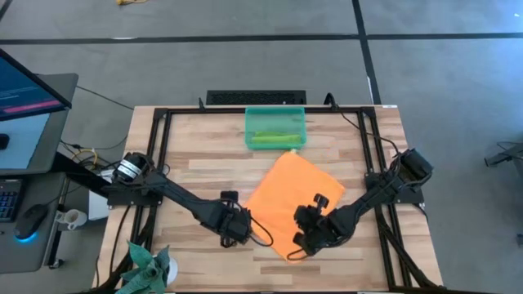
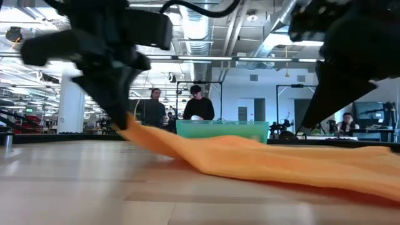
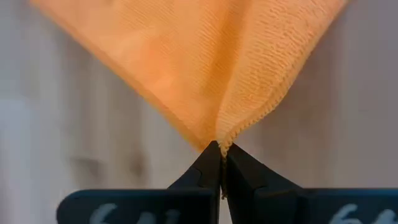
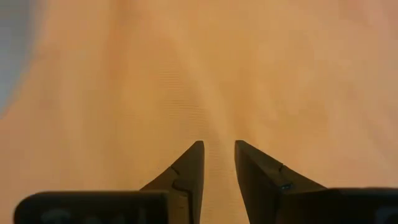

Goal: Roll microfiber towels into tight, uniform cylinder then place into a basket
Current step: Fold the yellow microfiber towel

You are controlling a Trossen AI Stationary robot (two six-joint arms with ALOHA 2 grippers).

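Note:
The orange towel (image 1: 292, 200) lies spread on the wooden table, set like a diamond. Its left corner is lifted in my left gripper (image 1: 245, 227), which is shut on it. It also shows in the low view (image 2: 262, 159). My right gripper (image 1: 304, 243) is open and points down close over the towel's near part (image 4: 217, 81); I cannot tell whether it touches. The lime green towel (image 1: 274, 138) lies rolled inside the teal basket (image 1: 249, 122) at the table's far middle. My left gripper pinches the orange towel's left corner (image 3: 231, 127) between its two fingertips (image 3: 208, 163), only at their free ends. It comes from the table's left, slanting down. The corner is raised off the table (image 2: 128, 125), and the cloth slopes down from it onto the table.
A dark teal spiky plant-like thing (image 1: 147, 265) sits at the table's near left corner. A black frame (image 1: 163, 122) runs round the table's edges. People stand in the room beyond the far edge (image 2: 197, 106). Bare wood shows left of the basket (image 1: 204, 143).

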